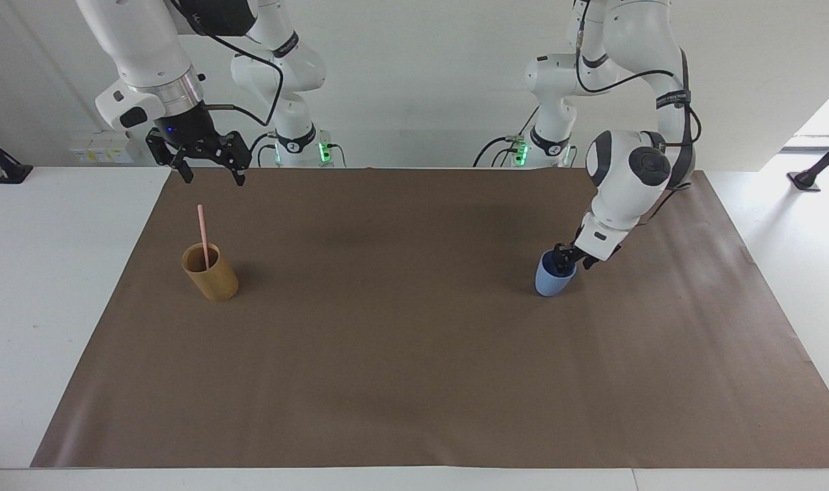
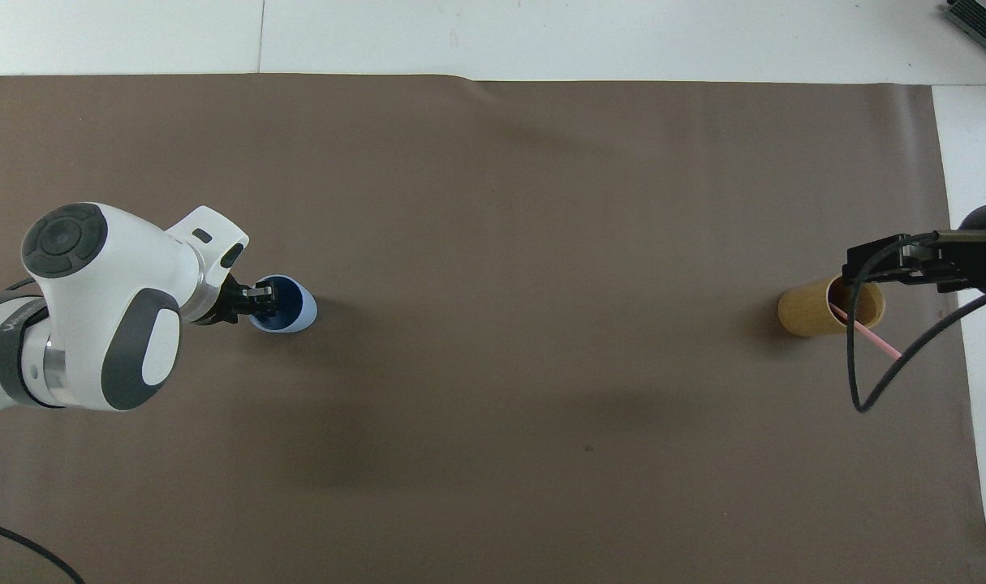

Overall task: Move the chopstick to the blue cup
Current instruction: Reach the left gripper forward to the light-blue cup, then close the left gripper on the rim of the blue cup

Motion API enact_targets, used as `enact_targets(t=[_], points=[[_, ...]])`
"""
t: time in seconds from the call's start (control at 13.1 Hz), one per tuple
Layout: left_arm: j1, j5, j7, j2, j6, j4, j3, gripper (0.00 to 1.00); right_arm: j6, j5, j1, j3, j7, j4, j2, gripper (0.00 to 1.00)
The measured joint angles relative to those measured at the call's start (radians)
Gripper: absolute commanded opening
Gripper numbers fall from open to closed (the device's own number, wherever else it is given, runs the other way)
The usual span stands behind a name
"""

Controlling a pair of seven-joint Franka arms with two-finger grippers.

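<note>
The left gripper is closing at the blue cup (image 1: pixel 555 276)'s rim; the chopstick (image 1: pixel 202 235) stands in the tan cup (image 1: pixel 211 274), under the spread right gripper (image 1: pixel 209 177).

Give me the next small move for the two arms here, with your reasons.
Probably close the left gripper on the blue cup's rim and keep the right one still: the stick stands in the tan cup, not yet grasped, with that gripper open above it. The left gripper is already down at the rim of the blue cup, seemingly to grasp it.
</note>
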Motion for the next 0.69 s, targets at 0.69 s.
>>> enact_targets(t=[0.69], points=[[-0.030, -0.005, -0.022, 0.002, -0.132, 0.191, -0.007, 0.00, 0.000, 0.000, 0.000, 0.000, 0.000, 0.000, 0.000, 1.00]])
